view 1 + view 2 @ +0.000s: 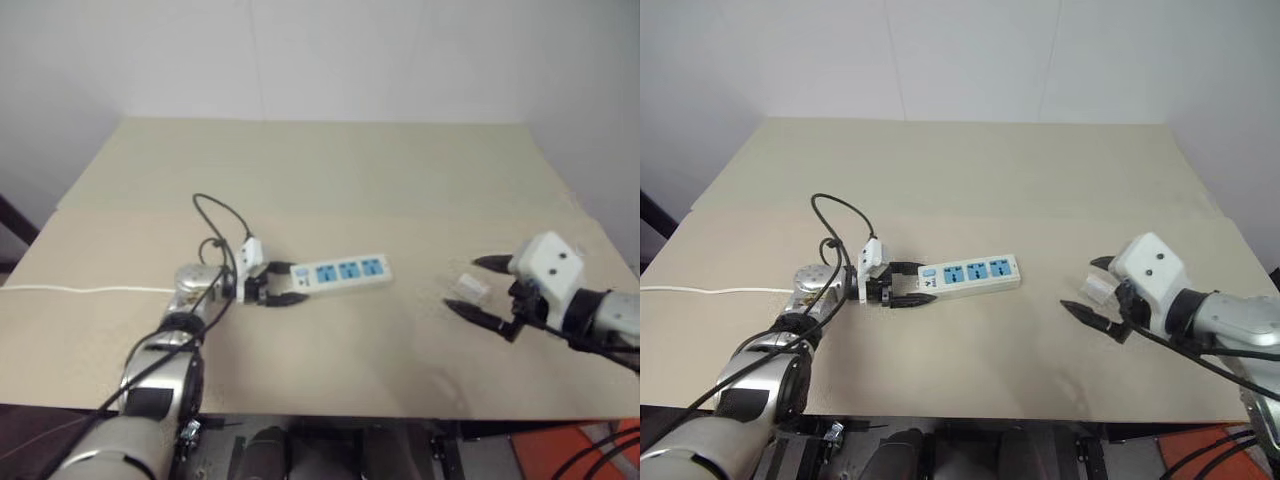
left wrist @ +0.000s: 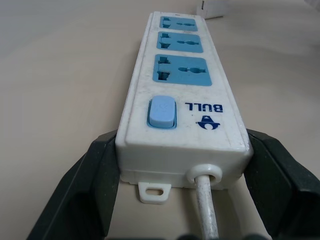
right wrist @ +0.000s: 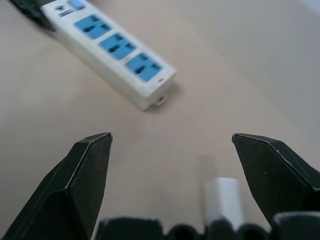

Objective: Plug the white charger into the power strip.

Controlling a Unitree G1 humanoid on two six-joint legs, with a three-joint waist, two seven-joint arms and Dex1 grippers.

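I have the tan table (image 1: pixel 330 170) spread wide in front of me, a pale wall behind it. Largest of the things on it is the power strip (image 1: pixel 340 271), lying flat near the centre with its three blue sockets facing up. My left gripper (image 1: pixel 272 285) is clamped on its switch end, one black finger on each long side. A thin white cord (image 1: pixel 80 290) trails from that end toward the table's left edge, and a black cable (image 1: pixel 840 215) loops up over the left wrist.

Well to the right, my right gripper (image 1: pixel 1087 288) hovers well above the table with its fingers spread wide, holding nothing. The white charger (image 1: pixel 473 286) rests on the table below those two fingers. The stretch of table from the charger to the strip's far end is bare.

My left wrist view gives what the head views cannot: the blue rocker switch (image 2: pixel 162 112) beside the nearest socket, blue brand lettering next to it, and the cord entering the end face between the fingers. My right wrist view shows the charger (image 3: pixel 223 201) low between the open fingers and the strip (image 3: pixel 112 47) beyond, its free end nearest.
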